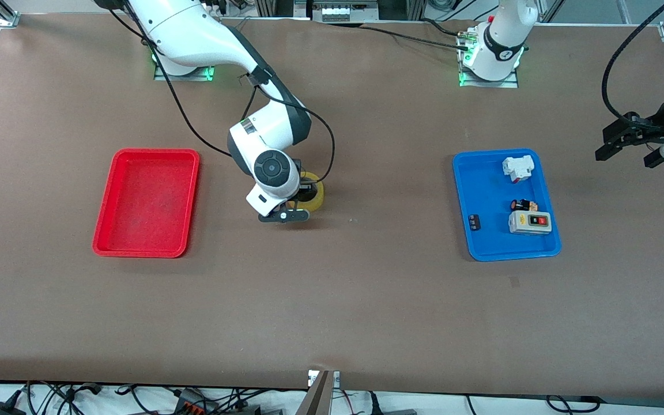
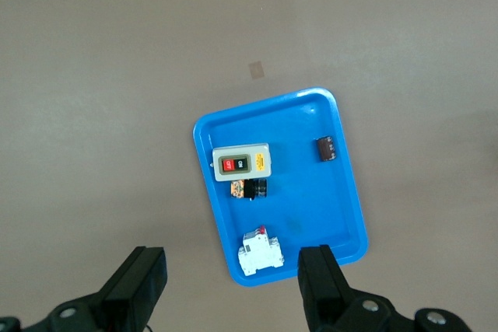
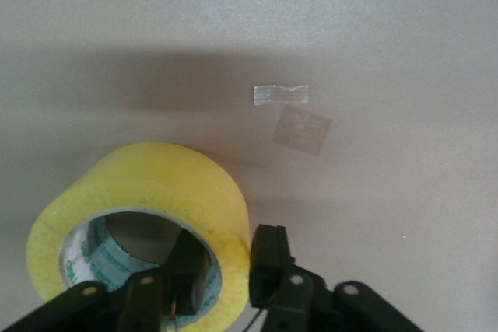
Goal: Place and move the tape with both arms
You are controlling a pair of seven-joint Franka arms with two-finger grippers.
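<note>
**Right claw closing on the tape wall – watch that thin grip**

Your right gripper (image 3: 222, 274) is closing on the wall of the yellow tape roll (image 3: 148, 207), one finger down inside the centre hole and the other against the outer face. It'll only be biting one side of the ring, so the rest of the roll will hang off to the side of the jaws. The tape sits on the bare brown table (image 1: 366, 300), between the red tray (image 1: 146, 203) and the blue tray (image 1: 505, 207), much closer to the red one.

What I'd worry about: with a bite on one edge like that, the roll can swing or pivot once you lift, and a smooth tape surface could slide out if you move quickly. If it tilts, it may land on edge and roll away.

Your left gripper (image 2: 233, 281) is waiting with its jaws wide apart and nothing in them, up in the air just off the blue tray toward the left arm's end of the table. That tray holds a grey switch box (image 1: 530, 222), a white block-shaped part (image 1: 518, 168) and some small bits.
</note>
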